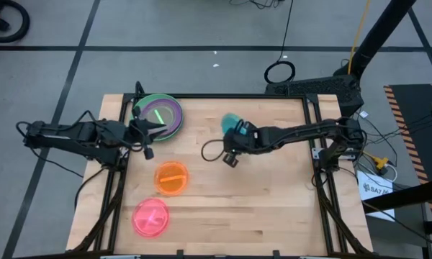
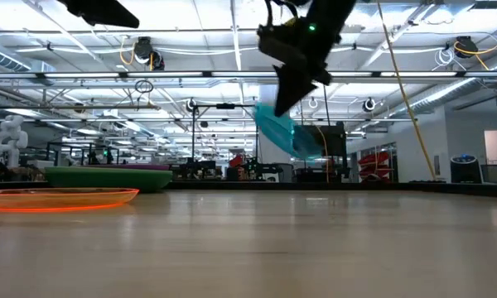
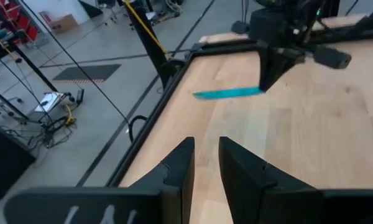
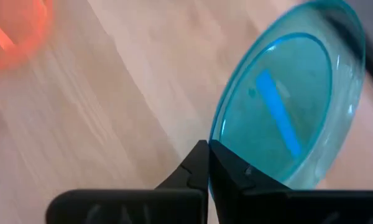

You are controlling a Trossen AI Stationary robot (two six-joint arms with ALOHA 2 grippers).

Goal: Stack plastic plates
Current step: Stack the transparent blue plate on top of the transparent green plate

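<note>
Teal plate (image 4: 286, 118) hangs tilted above the table's middle, pinched by the right gripper (image 4: 208, 152); left gripper (image 3: 205, 165), at nine o'clock, is slightly spread.

Orange plate (image 4: 15, 25) is just a blur cut off at the corner of the right wrist view (pink plate (image 1: 150, 217) unseen there).
</note>
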